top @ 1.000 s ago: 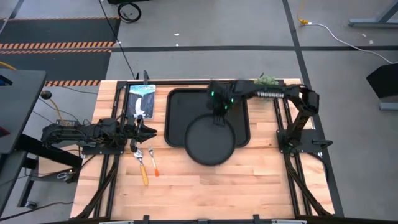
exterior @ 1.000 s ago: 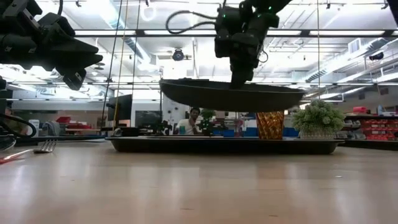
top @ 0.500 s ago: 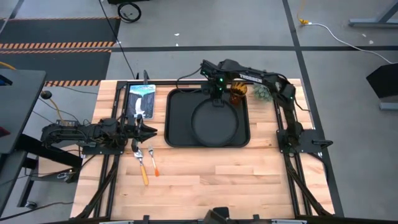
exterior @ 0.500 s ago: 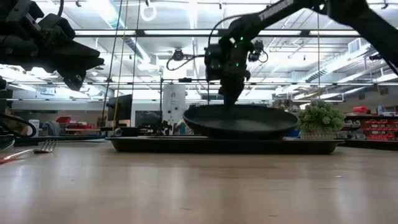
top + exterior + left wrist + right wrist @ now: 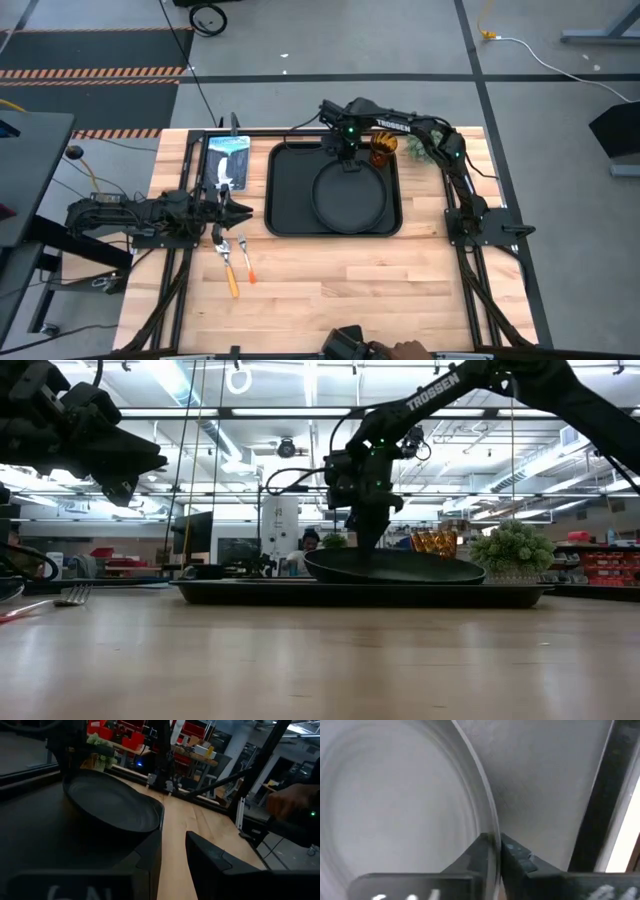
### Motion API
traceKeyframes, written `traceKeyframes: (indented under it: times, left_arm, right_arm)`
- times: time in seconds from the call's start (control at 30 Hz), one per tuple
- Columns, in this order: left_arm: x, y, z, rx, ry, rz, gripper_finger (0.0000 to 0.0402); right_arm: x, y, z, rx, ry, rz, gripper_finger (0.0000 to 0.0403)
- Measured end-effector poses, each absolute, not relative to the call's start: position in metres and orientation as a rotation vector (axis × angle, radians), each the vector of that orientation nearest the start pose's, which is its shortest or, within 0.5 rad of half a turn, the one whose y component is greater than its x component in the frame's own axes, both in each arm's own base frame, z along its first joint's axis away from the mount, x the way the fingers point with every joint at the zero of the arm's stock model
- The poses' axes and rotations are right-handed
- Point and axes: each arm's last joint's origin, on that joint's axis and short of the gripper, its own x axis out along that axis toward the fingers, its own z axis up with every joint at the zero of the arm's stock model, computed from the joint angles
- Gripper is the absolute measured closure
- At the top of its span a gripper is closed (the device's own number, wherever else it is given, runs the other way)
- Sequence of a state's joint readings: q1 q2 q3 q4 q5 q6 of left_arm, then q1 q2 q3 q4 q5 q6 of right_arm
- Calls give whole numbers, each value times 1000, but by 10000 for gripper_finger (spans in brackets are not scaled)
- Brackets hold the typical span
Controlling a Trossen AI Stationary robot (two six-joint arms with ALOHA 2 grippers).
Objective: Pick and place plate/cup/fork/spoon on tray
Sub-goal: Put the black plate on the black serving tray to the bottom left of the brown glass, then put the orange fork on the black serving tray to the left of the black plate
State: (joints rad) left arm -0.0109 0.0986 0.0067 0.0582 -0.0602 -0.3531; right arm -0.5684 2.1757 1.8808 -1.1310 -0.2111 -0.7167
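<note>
The round black plate (image 5: 348,195) is inside the black tray (image 5: 285,190), toward its right half. My right gripper (image 5: 347,161) is shut on the plate's far rim. The amber cup (image 5: 384,147) stands just inside the tray's far right corner. The fork and spoon (image 5: 235,262) lie side by side on the wood left of the tray; a tined head shows in the low view (image 5: 72,596). My left gripper (image 5: 240,209) is open and empty, held above the table left of the tray. My right gripper pinches the plate's far rim (image 5: 492,827) between its two fingers, one finger inside the rim and one outside. The fingers come from above, pointing down. The plate (image 5: 395,565) sits low in the tray, about level; I cannot tell whether it rests on the tray floor.
A small green plant (image 5: 425,143) stands right of the cup. A printed card (image 5: 228,160) lies at the far left of the table. A person's hand (image 5: 292,802) shows beyond the table's near edge. Bare wood (image 5: 380,280) lies near of the tray.
My right gripper has carried the plate from above the tray's near edge toward the table's far edge and down. The plate, first held high and overhanging the tray, is now low inside it. The cup, covered before, shows again.
</note>
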Motion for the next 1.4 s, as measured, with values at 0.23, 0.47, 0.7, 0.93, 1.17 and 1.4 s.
traceKeyframes:
  times: [0.23,0.47,0.7,0.93,1.17,1.4]
  left_arm:
    - [103,1,163,-413,25,79,280]
    - [106,-5,158,-598,84,51,265]
    - [114,-14,150,-640,277,125,282]
    - [126,-23,168,-634,441,263,283]
    - [136,-32,186,-765,592,442,283]
    - [154,-48,187,-898,661,583,283]
  right_arm:
    - [372,-228,212,-52,1348,141,282]
    - [373,-213,233,-22,1360,-26,263]
    - [386,-183,265,-31,1195,-101,265]
    - [399,-157,270,-177,940,-180,266]
    - [392,-144,251,-302,647,-215,266]
    - [363,-116,230,-341,489,-211,266]
